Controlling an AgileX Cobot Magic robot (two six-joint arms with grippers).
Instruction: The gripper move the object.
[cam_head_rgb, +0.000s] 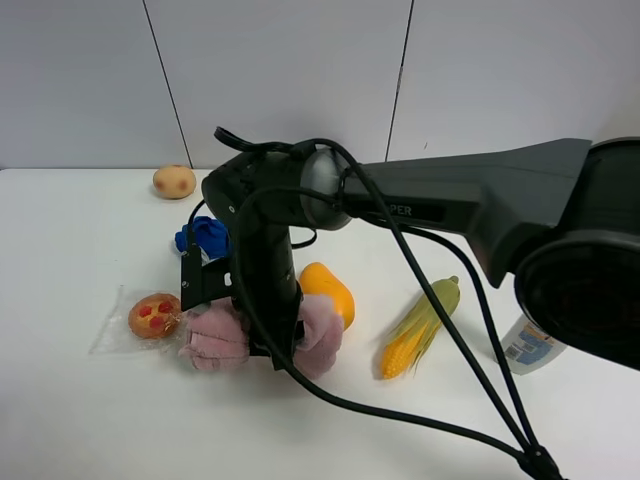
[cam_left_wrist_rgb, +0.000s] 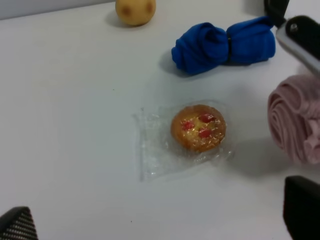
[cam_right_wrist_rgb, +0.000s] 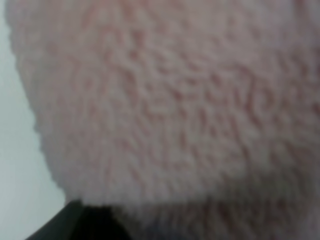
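Observation:
The pink rolled towel (cam_head_rgb: 215, 340) lies on the white table (cam_head_rgb: 80, 250), between a wrapped cake and an orange mango (cam_head_rgb: 330, 290). My right gripper (cam_head_rgb: 270, 345) reaches across from the right and stands straight down on the towel's middle, so its fingertips are buried between the two fluffy ends. In the right wrist view pink fluff (cam_right_wrist_rgb: 170, 100) fills the frame, pressed close, with a dark finger (cam_right_wrist_rgb: 85, 222) at the edge. One towel end shows in the left wrist view (cam_left_wrist_rgb: 295, 125). My left gripper (cam_left_wrist_rgb: 160, 220) is open and empty, hovering over the table.
A plastic-wrapped small cake (cam_head_rgb: 154, 315) (cam_left_wrist_rgb: 198, 127) lies just left of the towel. A blue rolled cloth (cam_head_rgb: 208, 236) (cam_left_wrist_rgb: 225, 45) and a potato (cam_head_rgb: 174, 181) (cam_left_wrist_rgb: 135, 10) lie behind. A corn cob (cam_head_rgb: 418, 328) and a bottle (cam_head_rgb: 530, 345) are to the right.

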